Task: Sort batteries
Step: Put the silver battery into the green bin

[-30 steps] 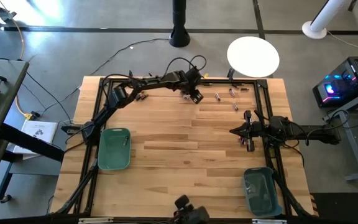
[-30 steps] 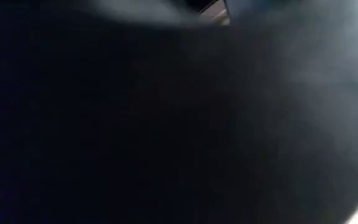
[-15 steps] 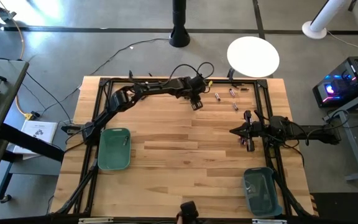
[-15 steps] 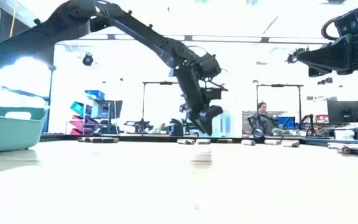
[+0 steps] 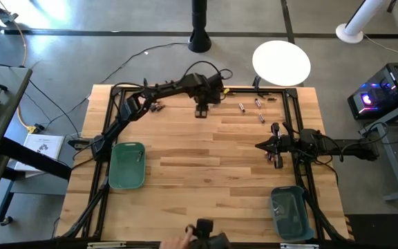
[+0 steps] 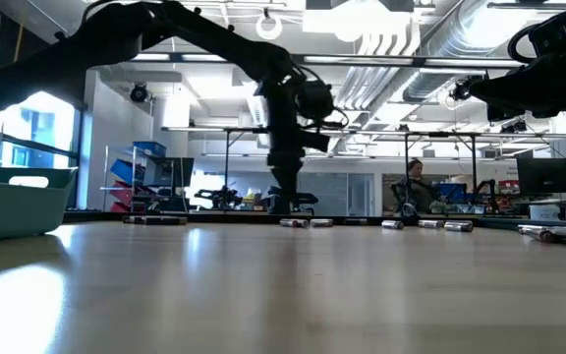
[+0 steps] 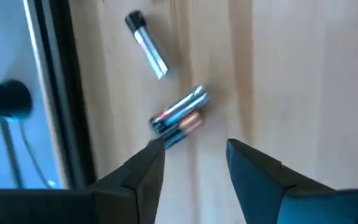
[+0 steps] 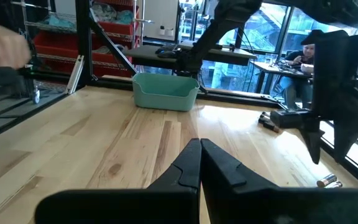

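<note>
Batteries [image 7: 178, 118] lie on the table [image 5: 206, 166] at its 12 o'clock edge. Your left gripper [image 7: 194, 165] hangs just over them, fingers spread, empty. Right gripper [image 8: 199, 163], at 3 o'clock, closed, empty.

Grey concrete floor [image 5: 61, 48]; round white table [image 5: 281, 62] at 1 o'clock; exposed ceiling ducts [image 6: 440, 39]; red shelving [image 8: 114, 28]; seated person [image 6: 416, 187].

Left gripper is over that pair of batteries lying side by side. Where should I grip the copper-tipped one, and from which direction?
Come straight down with the open left gripper and close across the middle of the copper-tipped battery. It lies flat against the blue battery, so nudging them apart first probably helps.
</note>
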`<state>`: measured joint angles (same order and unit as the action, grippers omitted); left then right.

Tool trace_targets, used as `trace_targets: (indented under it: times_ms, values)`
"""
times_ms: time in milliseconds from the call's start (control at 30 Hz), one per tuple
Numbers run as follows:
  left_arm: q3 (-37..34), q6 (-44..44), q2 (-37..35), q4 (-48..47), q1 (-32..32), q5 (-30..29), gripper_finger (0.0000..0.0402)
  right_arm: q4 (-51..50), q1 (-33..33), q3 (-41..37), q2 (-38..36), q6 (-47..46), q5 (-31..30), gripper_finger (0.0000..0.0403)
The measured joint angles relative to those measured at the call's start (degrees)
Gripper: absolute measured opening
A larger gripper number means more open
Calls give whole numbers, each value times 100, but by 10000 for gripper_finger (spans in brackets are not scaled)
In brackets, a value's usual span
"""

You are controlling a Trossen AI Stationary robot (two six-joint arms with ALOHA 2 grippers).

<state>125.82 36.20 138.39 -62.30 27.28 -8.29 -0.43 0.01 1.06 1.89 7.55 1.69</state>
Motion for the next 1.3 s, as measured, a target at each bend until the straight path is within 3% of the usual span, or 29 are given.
trace_targets:
  times_ms: [367, 700, 1067, 1300]
  values:
    - [-36, 2230, 0, 322, 283, 830, 240, 0, -1, -1, 1, 0, 0, 0]
    - [-36, 2660, 416, 589, 453, 1072, 241, 0, 0, 0, 6, 0, -2, 0]
    - [-22, 2559, 511, 159, 847, 1875, 197, 0, -2, -1, -2, 0, 0, 0]
    - [-42, 2704, 589, -443, 822, 1768, 167, 0, -2, -2, -1, 0, 0, 0]
